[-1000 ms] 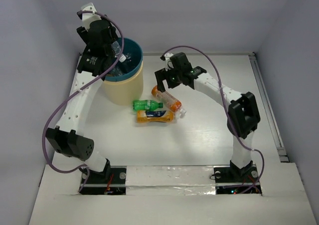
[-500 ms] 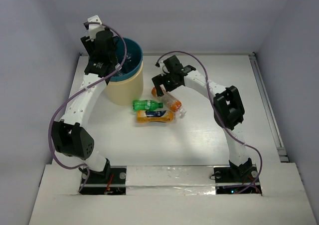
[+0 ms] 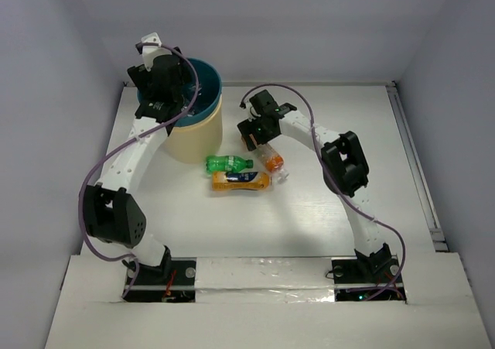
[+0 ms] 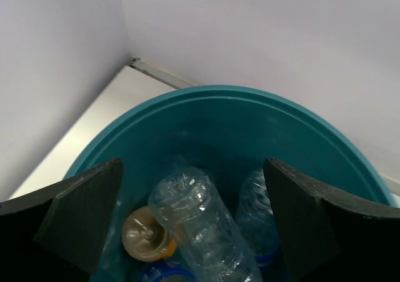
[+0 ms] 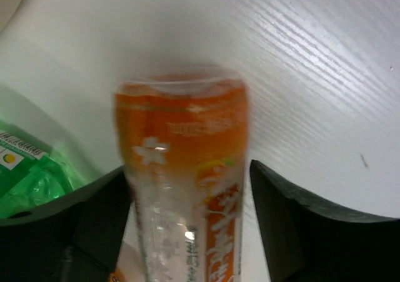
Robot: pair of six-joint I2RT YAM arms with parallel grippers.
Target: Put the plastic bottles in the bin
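Left jaws open above bin (image 4: 219,95), right jaws astride orange bottle (image 5: 181,125), grip unclear

Lab rig: white tabletop (image 3: 325,202), bare walls (image 3: 294,24)

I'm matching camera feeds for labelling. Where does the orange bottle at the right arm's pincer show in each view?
Top external: orange bottle right of centre, partly under the right pincer.
Left wrist: not in it; this view looks into the bin.
Right wrist: orange bottle fills the centre, between the fingers, blurred.
Shared landmark: green bottle, left of it on the table; bottom-left in the right wrist view.
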